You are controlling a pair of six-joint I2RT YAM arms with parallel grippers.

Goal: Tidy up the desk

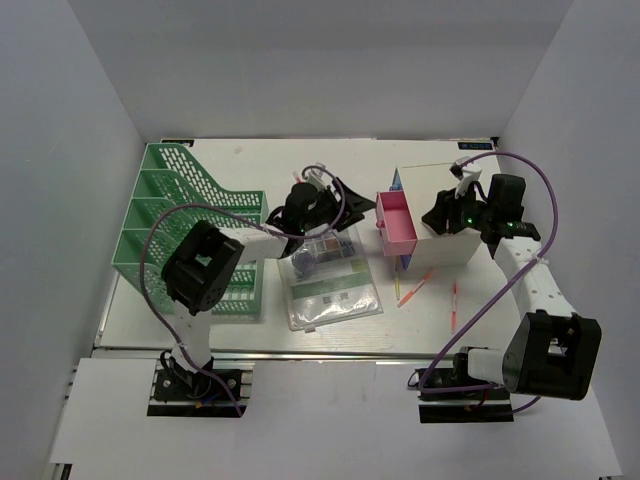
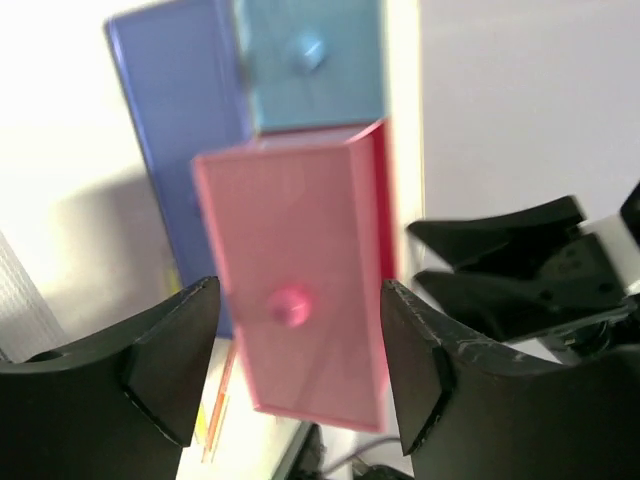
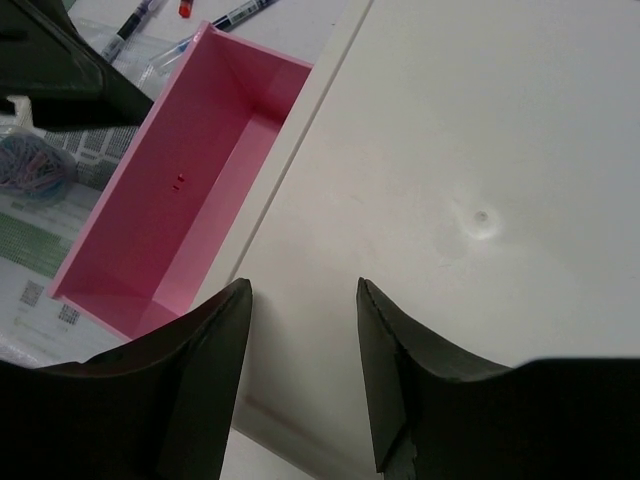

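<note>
White walls surround the desk (image 1: 270,160), which lies under both arms. Left gripper (image 2: 300,370) is spread, facing the front of the pulled-out pink drawer (image 2: 300,250). Right gripper (image 3: 305,370) is also spread, just above the top of the white box (image 3: 480,200). Green rack (image 1: 190,220) stands at left.

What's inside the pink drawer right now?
Pink drawer looks empty: bare pink walls and floor. Its near end is in plain view, and that corner is empty too.
</note>
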